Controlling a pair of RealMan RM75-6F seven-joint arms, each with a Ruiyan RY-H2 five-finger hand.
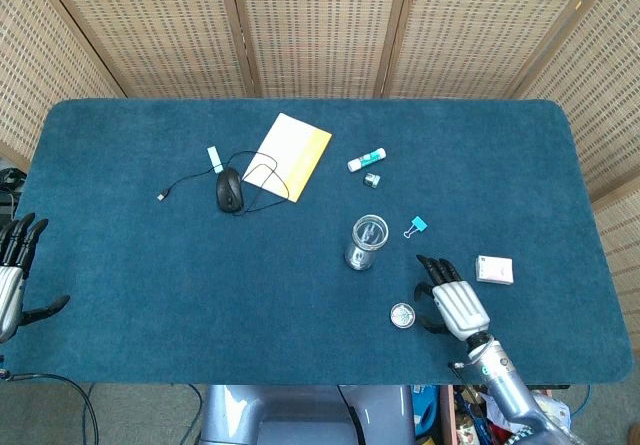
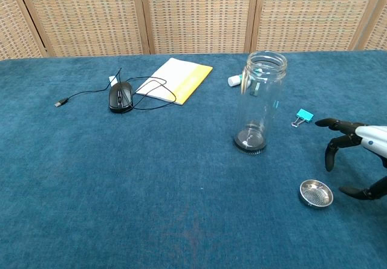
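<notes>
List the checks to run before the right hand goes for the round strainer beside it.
1. Right hand holds nothing, fingers apart: ok.
2. Metal strainer lies flat on the table, nothing on it: ok.
3. Gap between hand and strainer free of other things: ok.
4. Glass jar upright, apart from the hand: ok.
5. Left hand off at the table's left edge, holding nothing: ok.
6. Whether the strainer's rim gives a grip: cannot tell.
</notes>
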